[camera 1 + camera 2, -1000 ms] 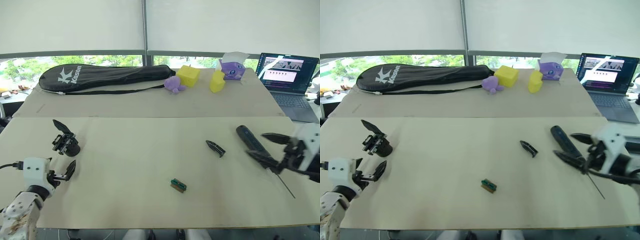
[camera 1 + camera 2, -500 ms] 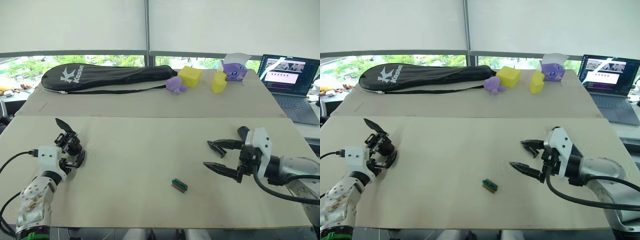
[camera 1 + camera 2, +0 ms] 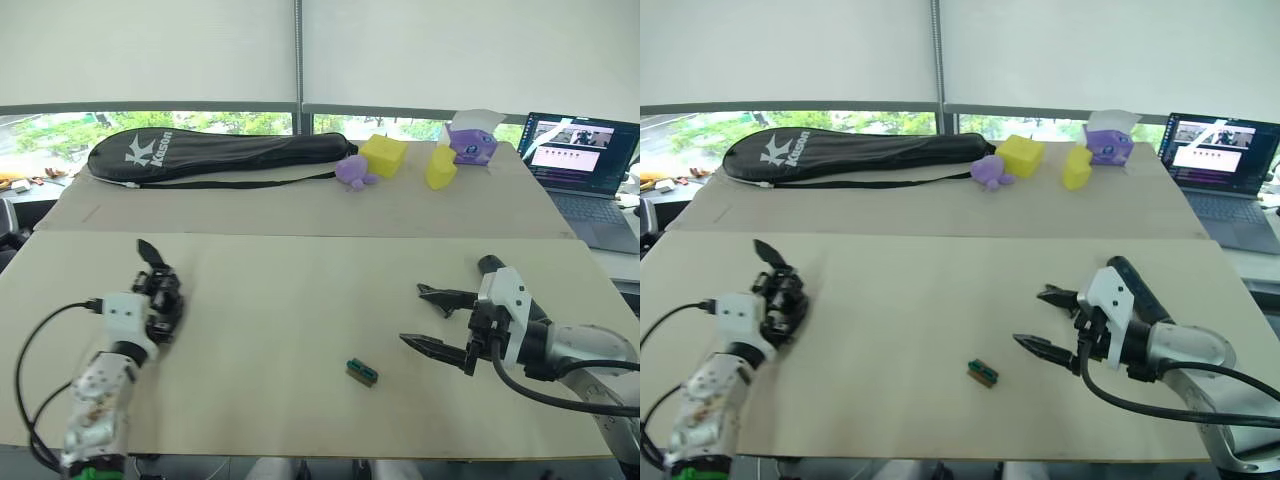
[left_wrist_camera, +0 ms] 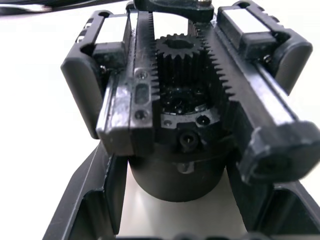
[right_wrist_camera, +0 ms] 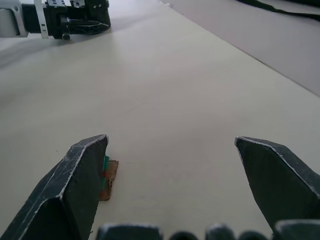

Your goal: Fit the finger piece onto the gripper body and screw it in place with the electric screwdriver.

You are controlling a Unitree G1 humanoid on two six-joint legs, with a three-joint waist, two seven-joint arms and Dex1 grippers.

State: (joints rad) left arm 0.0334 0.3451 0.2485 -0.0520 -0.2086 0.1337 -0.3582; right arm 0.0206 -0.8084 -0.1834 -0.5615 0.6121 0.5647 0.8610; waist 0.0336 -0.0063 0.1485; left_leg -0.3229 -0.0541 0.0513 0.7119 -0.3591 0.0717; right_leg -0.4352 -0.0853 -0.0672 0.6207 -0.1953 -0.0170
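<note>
Gathering the parts, with nothing joined yet.
Left gripper [image 3: 158, 305] at the left of the table [image 3: 280, 300] has its fingers [image 4: 92, 200] closed around the base of the gripper body [image 4: 182, 125], holding it by my reading. Right gripper [image 3: 412, 316] hovers spread wide and empty at the right, just right of a green block [image 3: 361, 372]. Screwdriver [image 3: 1128, 277] lies untouched just beyond that wrist. Fitting the finger piece and driving the screw both appear to remain.
</note>
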